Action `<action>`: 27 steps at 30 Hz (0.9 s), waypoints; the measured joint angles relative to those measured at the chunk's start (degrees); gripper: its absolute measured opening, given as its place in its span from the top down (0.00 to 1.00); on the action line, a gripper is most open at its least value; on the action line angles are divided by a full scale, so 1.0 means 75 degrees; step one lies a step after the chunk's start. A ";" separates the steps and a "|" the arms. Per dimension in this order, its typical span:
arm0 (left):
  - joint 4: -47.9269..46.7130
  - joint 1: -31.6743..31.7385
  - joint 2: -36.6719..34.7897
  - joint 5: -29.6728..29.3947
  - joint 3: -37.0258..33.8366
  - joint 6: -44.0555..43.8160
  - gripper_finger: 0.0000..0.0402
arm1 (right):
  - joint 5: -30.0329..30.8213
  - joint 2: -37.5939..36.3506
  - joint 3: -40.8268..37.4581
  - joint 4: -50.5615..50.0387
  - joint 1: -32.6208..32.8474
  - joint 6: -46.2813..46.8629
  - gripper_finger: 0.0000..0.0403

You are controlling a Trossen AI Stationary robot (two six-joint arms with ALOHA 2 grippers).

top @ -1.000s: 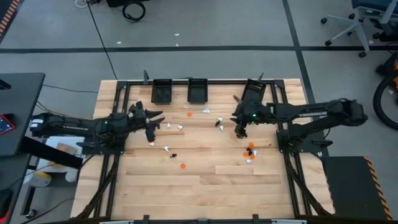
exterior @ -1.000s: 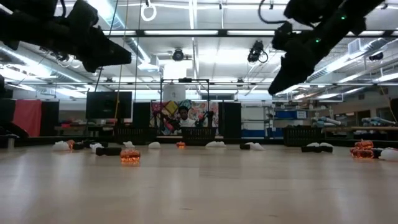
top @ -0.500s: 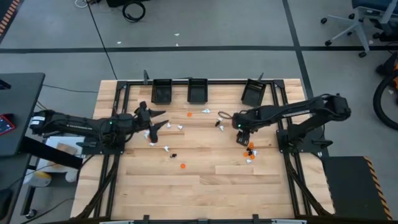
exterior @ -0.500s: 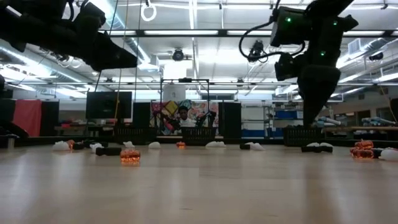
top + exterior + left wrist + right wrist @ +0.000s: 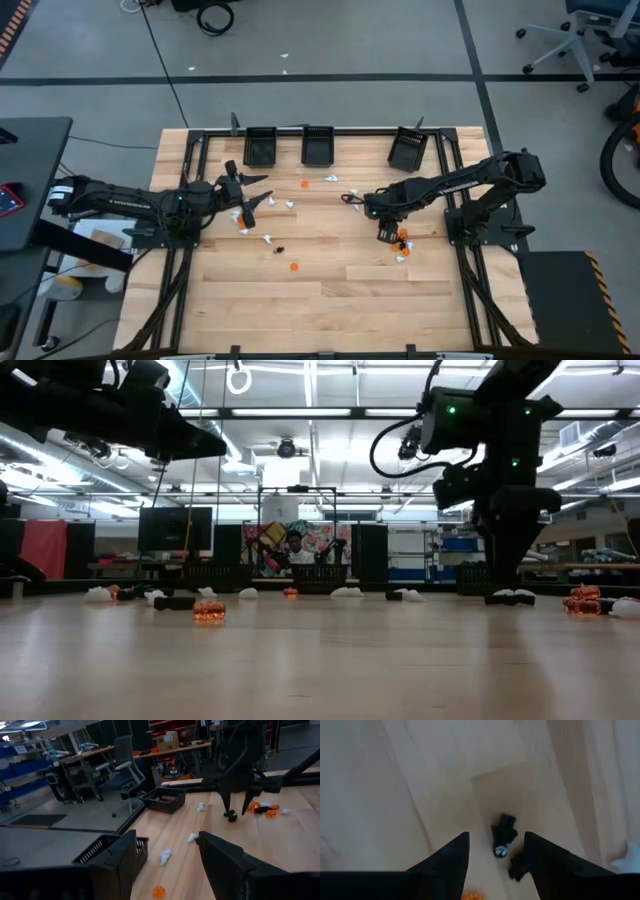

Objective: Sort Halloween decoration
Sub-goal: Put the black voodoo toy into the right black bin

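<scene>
Now | right hand (image 5: pixel 494 852) spread over black trinket (image 5: pixel 504 836) | left hand (image 5: pixel 252 199) spread, raised near table (image 5: pixel 340 300) edge

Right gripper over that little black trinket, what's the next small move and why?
Probably lower straight down and close. The right gripper hangs open above the black trinket, which lies on the table between its jaws, not yet gripped.

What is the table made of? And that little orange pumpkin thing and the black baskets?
The table looks like pale wood: plank seams and grain show. The orange trinket seems glossy, see-through plastic, since it glows in the light, though I can't be sure. The black bins look like mesh or slotted plastic, with a matte, gridded wall.
</scene>
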 joint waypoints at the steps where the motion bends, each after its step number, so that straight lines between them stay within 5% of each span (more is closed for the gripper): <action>1: 0.0019 0.0000 0.0000 0.0000 0.0000 0.0040 0.52 | 0.0008 0.0076 0.0000 0.0000 -0.0030 -0.0082 0.52; 11: 0.0076 0.0003 -0.0003 0.0000 0.0003 0.0204 0.52 | -0.0121 0.0937 0.0035 0.0306 -0.0043 -0.0631 0.55; 22: 0.0078 0.0003 -0.0003 0.0000 0.0003 0.0204 0.52 | -0.0470 0.0764 0.0009 0.0228 -0.0208 -0.0755 0.89; 27: 0.0076 0.0003 -0.0003 0.0000 0.0003 0.0204 0.52 | -0.0444 0.0788 0.0133 -0.0082 -0.0220 -0.0823 0.92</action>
